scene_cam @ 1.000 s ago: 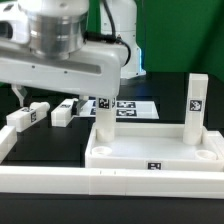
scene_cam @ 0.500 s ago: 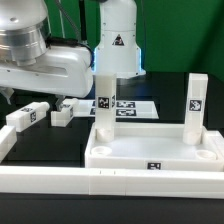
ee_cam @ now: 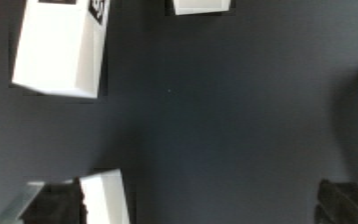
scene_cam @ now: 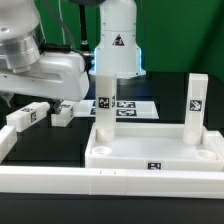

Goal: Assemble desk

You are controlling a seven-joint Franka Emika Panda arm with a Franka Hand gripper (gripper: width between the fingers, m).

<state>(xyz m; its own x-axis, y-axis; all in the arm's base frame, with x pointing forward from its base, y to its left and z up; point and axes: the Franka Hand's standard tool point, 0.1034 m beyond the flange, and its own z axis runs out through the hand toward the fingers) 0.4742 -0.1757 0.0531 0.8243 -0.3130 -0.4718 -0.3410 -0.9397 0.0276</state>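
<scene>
The white desk panel [scene_cam: 155,152] lies on the black table with two legs standing upright in its far corners, one towards the exterior view's left [scene_cam: 104,100] and one towards its right [scene_cam: 196,105]. Two loose legs [scene_cam: 28,116] [scene_cam: 62,113] lie on the table to the panel's left. The arm's hand [scene_cam: 35,62] hangs above these loose legs. In the wrist view my gripper [ee_cam: 202,206] is open wide and holds nothing. A loose leg [ee_cam: 60,50] lies on the table below, and another white piece [ee_cam: 101,195] shows beside one fingertip [ee_cam: 51,205].
The marker board [scene_cam: 130,105] lies flat behind the panel. A long white rail [scene_cam: 100,185] runs along the front and another rail [scene_cam: 6,143] stands at the exterior view's left. The robot's base [scene_cam: 116,40] stands at the back.
The arm's hand has moved towards the exterior view's left, away from the upright leg at the panel's far left corner, which now stands uncovered. The panel and legs have not moved.
</scene>
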